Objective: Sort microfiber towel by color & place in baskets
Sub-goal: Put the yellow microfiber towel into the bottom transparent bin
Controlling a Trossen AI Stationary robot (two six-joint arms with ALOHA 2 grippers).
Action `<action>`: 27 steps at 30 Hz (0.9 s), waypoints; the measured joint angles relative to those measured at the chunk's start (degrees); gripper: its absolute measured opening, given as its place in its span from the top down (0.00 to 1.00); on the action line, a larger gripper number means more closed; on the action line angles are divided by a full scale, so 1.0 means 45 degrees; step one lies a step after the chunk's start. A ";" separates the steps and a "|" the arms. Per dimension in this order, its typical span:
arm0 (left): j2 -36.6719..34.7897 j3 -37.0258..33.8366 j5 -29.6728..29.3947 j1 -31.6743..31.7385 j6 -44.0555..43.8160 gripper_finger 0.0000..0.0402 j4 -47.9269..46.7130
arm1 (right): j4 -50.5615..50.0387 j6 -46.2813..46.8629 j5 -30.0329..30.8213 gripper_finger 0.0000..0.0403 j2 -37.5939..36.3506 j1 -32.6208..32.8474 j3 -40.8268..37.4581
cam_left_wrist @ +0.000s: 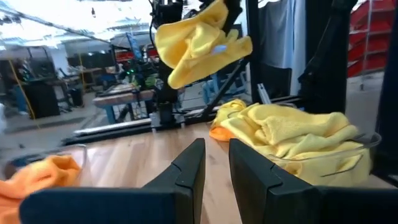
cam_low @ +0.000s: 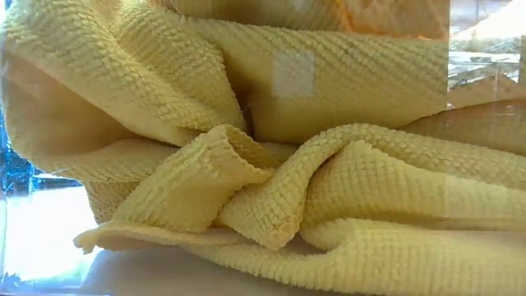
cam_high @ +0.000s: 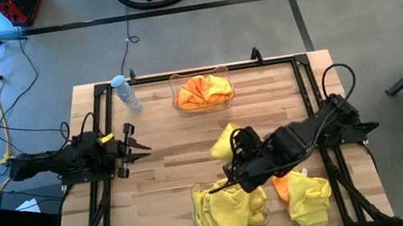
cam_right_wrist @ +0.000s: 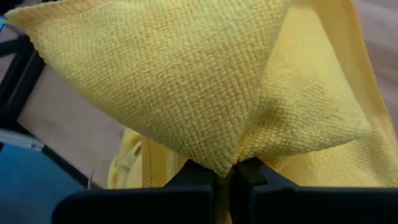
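A crumpled yellow microfiber towel (cam_high: pixel 226 141) hangs pinched in the right gripper (cam_high: pixel 237 149), raised just beyond the near clear plastic basket (cam_high: pixel 195 191) heaped with yellow towels. To drop it cleanly, the gripper should probably centre over that basket before letting go. Well left of that basket, the left gripper (cam_high: pixel 135 145) waits, fingers parted. The far clear basket (cam_high: pixel 177 101) holds orange towels.

I see a wooden desk (cam_high: pixel 164 135) | far edge: basket of orange towels (cam_high: pixel 202 92), water bottle (cam_high: pixel 127 94) beside it | near edge: basket of yellow towels (cam_high: pixel 228 206) | loose yellow towel (cam_high: pixel 309 196) and orange towel (cam_high: pixel 281 187) just beside that basket
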 joint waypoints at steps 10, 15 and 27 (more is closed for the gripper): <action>-0.0289 0.0000 -0.0835 -0.0019 -0.0503 0.86 0.0079 | 0.0068 0.1134 -0.0111 1.00 -0.0018 0.1230 -0.0175; -0.0350 0.0000 -0.1137 -0.0020 -0.0534 0.90 -0.0343 | 0.0068 0.1535 -0.0107 1.00 -0.0018 0.1656 -0.0180; -0.0335 0.0000 -0.2418 -0.0029 -0.1593 1.00 -0.1314 | 0.0094 0.1233 -0.0242 1.00 -0.0018 0.1723 -0.0189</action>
